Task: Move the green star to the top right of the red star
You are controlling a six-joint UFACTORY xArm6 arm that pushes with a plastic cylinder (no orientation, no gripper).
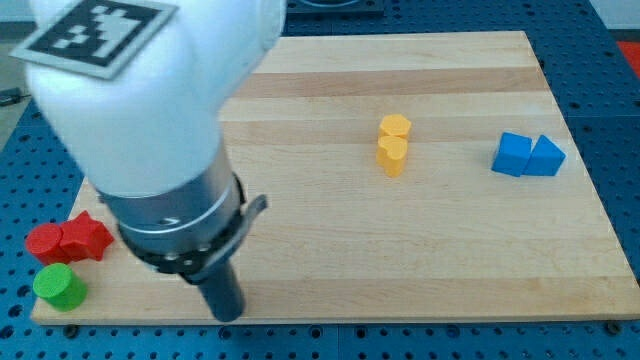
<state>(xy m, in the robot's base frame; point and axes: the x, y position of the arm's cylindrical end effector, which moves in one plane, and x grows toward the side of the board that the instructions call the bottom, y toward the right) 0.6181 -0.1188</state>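
The red star [86, 237] lies near the board's left edge, touching a red round block [43, 242] on its left. No green star shows; the arm's big white and dark body [160, 130] covers the upper left of the board and could hide it. A green round block [58, 288] sits just below the red pair at the bottom left corner. My tip [229, 316] rests near the board's bottom edge, well to the right of the red star and the green round block, touching no block.
A yellow hexagon [396, 127] and a yellow heart-like block [392, 156] sit together right of centre. A blue cube [512, 154] and a blue triangular block [547, 157] touch each other near the right edge. The wooden board [420, 260] ends on a blue perforated table.
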